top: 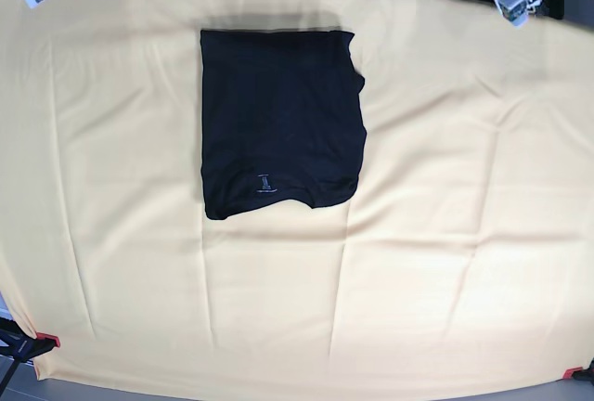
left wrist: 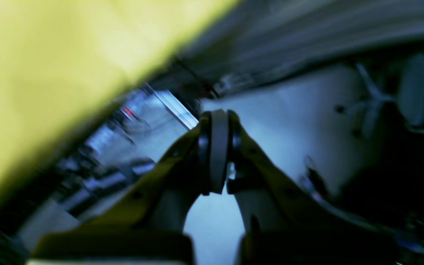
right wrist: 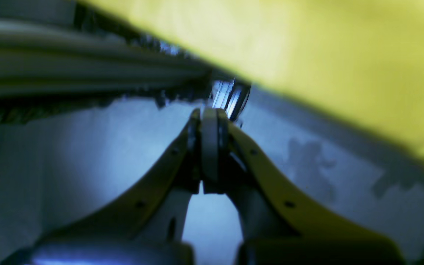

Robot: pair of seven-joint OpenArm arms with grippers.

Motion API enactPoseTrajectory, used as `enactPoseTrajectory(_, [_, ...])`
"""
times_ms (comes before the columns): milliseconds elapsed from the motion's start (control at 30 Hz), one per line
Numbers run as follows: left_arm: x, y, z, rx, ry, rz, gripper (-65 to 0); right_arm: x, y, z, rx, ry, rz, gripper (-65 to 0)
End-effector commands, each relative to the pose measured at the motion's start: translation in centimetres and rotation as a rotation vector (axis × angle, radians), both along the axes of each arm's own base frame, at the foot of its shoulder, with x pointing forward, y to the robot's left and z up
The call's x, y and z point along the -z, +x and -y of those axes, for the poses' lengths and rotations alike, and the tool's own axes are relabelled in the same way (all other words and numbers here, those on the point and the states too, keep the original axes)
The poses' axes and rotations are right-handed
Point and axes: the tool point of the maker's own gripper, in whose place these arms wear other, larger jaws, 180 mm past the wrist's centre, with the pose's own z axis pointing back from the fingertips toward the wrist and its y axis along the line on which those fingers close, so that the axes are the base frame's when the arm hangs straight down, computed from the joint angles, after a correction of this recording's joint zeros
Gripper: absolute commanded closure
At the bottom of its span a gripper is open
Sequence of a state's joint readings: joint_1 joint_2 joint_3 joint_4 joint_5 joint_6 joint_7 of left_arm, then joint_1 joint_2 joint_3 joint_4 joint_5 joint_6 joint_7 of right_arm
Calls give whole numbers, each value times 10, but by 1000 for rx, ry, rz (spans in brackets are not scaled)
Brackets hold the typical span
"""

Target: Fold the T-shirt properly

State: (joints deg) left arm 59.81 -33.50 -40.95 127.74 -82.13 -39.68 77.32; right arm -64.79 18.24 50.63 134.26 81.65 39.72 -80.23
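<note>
Both pincers pulled clear, shirt lying folded on the table.

Left gripper [left wrist: 217, 151] and right gripper [right wrist: 210, 147] are pressed together, empty, off the cloth. The T-shirt [top: 278, 122] lies up-table on the yellow tablecloth [top: 445, 234], long axis front-to-back, slightly toward the left arm's side.

faint grey mark on the black T-shirt [top: 278, 122] near its collar, too small to read

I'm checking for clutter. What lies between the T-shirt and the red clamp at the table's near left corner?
Only bare yellow tablecloth, seen in the base view, between T-shirt and red clamp.
</note>
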Motion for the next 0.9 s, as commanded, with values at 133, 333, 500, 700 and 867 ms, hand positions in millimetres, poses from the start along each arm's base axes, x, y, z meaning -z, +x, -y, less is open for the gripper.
enactPoseTrajectory(133, [-4,-39,3,12,-16,-135,0,-4,-30,-2,-18,4,-101,0])
enactPoseTrajectory(333, [-7,-71,7,3,-31,-252,0,1,-51,3,17,21,-189,0])
enactPoseTrajectory(500, [4,-89,17,0,-42,-310,0,29,-84,0,115,135,-336,0])
enactPoseTrajectory(700, [29,-115,38,-8,-79,-384,0,76,-125,-18,134,179,-498,0])
enactPoseTrajectory(867, [72,-121,38,-87,4,-431,0,127,-130,-26,100,130,-515,0])
